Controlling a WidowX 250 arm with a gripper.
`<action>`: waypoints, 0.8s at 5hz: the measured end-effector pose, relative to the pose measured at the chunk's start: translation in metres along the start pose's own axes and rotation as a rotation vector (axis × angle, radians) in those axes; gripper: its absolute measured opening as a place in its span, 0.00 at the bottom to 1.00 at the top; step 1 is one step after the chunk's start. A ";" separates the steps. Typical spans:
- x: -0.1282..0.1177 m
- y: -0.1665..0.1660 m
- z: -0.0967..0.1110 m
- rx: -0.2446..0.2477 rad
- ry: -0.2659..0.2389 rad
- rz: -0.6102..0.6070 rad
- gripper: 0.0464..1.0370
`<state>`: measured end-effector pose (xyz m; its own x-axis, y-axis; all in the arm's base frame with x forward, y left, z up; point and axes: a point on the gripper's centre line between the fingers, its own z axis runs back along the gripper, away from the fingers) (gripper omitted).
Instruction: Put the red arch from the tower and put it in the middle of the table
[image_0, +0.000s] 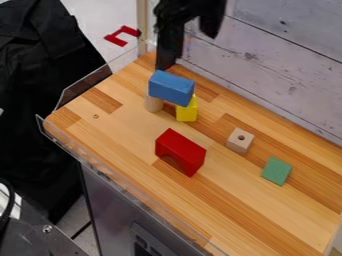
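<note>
This looks like a robotics lab or workshop: a black robot arm (175, 15) hangs over a striped light-wood tabletop (240, 205) that holds coloured toy blocks (179, 147), with clear plastic panels (83, 84) along its edge and a whitish plank-patterned backboard (274, 75) behind.

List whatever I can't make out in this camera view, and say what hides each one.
All in the camera view:
Top of the pale cylinder: hidden by the blue block.
Full shape of the yellow block: its upper part is partly behind the blue block.
Far side of the red arch: hidden by its own body.
Depth of the hole in the small wooden block: too small to tell.
Upper robot arm: cut off by the top edge.
</note>
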<state>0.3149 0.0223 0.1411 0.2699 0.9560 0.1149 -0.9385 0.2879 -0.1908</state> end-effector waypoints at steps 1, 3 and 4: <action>0.005 0.002 -0.014 0.028 0.168 -0.198 0.96; 0.007 0.007 -0.032 0.173 0.335 -0.648 0.96; 0.004 -0.002 -0.038 0.197 0.355 -0.845 0.96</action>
